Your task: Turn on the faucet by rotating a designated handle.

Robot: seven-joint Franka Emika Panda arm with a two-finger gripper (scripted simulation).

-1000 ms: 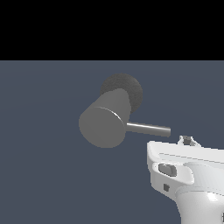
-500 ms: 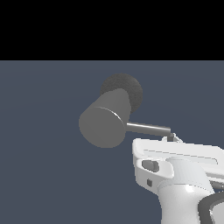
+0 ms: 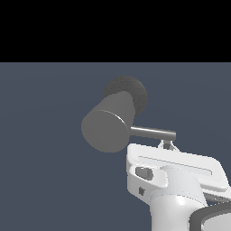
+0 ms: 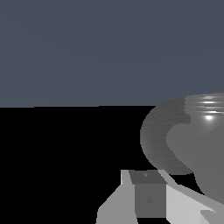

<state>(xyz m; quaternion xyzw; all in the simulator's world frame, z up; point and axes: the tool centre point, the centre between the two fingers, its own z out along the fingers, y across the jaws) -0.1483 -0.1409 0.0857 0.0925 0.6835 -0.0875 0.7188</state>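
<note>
The largest thing before me was the faucet (image 3: 108, 128), a thick matte grey cylinder with a flat round face turned toward the exterior camera, seated on a darker, rough-textured round base (image 3: 133, 90) behind it, roughly in the middle of the exterior view against a plain blue-grey ground. My own white glossy gripper (image 3: 167, 145) came next in size, its broad body rising from the lower part of the exterior view's right, with only a small dark finger tip (image 3: 167, 144) showing above the palm. Smallest was the handle (image 3: 152, 132), a thin, straight, shiny silver-grey rod sticking out sideways from the cylinder toward the exterior view's right. My finger tip sat just under the rod's free end, touching it or very nearly so; I could not tell which. Nor could I tell how wide my fingers stood, since the palm hid them and the wrist view showed only one grey pad (image 4: 148, 197) near the faucet. I judged the approach done and the rotation itself not yet made.
</note>
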